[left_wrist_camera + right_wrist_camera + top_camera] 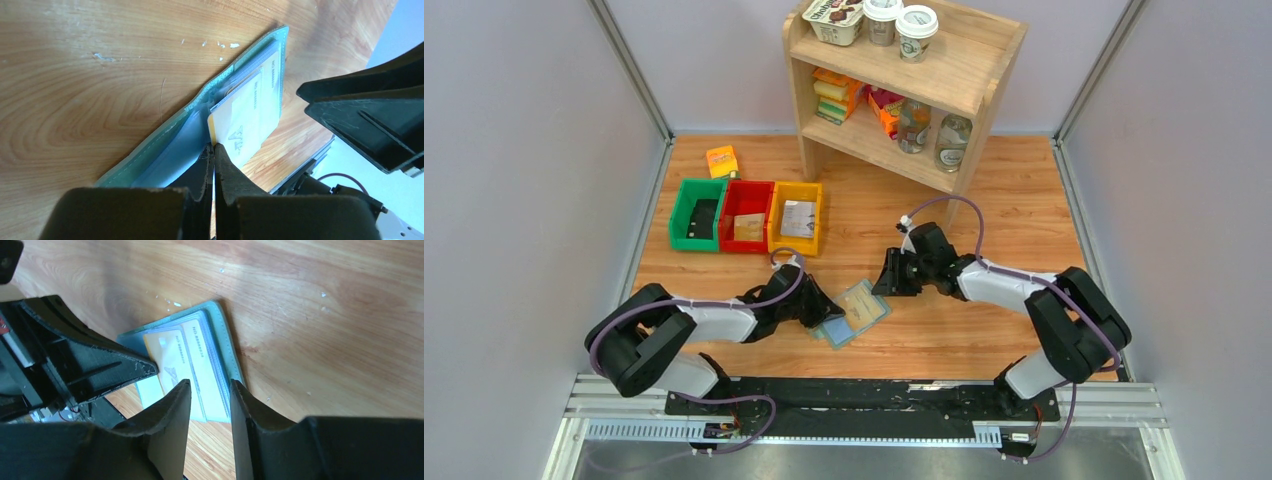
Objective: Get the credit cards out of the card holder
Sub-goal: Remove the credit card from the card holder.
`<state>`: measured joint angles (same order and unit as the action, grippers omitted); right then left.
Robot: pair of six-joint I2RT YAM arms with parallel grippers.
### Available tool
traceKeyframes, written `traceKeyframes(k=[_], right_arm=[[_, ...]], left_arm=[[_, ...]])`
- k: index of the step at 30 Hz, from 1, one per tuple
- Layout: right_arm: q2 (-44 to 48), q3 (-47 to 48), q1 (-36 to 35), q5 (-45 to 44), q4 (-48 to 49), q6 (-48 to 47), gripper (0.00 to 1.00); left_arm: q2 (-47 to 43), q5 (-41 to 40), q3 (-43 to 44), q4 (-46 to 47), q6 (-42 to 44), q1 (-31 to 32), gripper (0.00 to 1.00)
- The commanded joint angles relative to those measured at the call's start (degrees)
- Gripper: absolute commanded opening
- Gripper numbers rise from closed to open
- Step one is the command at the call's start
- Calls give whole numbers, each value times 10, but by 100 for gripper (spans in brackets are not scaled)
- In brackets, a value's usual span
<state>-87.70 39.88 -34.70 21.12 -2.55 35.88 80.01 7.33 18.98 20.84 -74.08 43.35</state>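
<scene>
Lying open and flat on the wooden table (1014, 200), the card holder (836, 334) sat between the 2 arms, near the table's front edge and just in front of the left arm's wrist. Its sage-green border framed blue-grey pocket panels, and several pale cards overlapped in the pockets on 1 side. A cream card (245, 125) with a yellow stripe along its edge lay on top of the stack.

The left gripper (214, 150) had its 2 fingers pressed together with only a hairline seam between them. Their tips met the near corner of that cream card. I could not tell whether the corner was actually pinched between them or merely touched.

The right gripper (210, 387) hovered low over the opposite side of the holder, its fingers parted with a clear gap and nothing between them. From its wrist camera the gap framed the lower ends of the stacked cards. The 2 grippers pointed towards each other across the holder, close together but not touching.

Farther back on the left stood 3 small bins in a row: green (679, 212), red (749, 186) and yellow (799, 187). An orange packet (722, 160) lay just behind the green bin. A wooden shelf (959, 65) with cups, jars and boxes stood at the back.
</scene>
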Motion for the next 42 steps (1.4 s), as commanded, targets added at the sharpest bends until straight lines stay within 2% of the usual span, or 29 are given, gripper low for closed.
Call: traceKeyframes(k=[1, 5, 12, 18, 26, 33, 42], right_arm=[[23, 24, -8, 22, -5, -60, 36], [-11, 44, -23, 85, 10, -63, 30], [-63, 43, -27, 91, 43, -38, 20], [-90, 41, -27, 75, 27, -32, 17], [-101, 49, -22, 6, -52, -20, 8], [-113, 55, -22, -5, -64, -19, 6], [-115, 53, -22, 3, -57, -18, 6]], left_arm=[[18, 6, 18, -57, 44, -4, 0], [16, 8, 23, -63, 52, -5, 0], [16, 12, 29, -66, 54, -6, 0], [11, 15, 29, -65, 51, -6, 0], [-25, 14, 4, -74, 32, -10, 0], [-64, 7, -11, -91, 20, -12, 0], [-57, 12, -18, -128, 8, -12, 0]])
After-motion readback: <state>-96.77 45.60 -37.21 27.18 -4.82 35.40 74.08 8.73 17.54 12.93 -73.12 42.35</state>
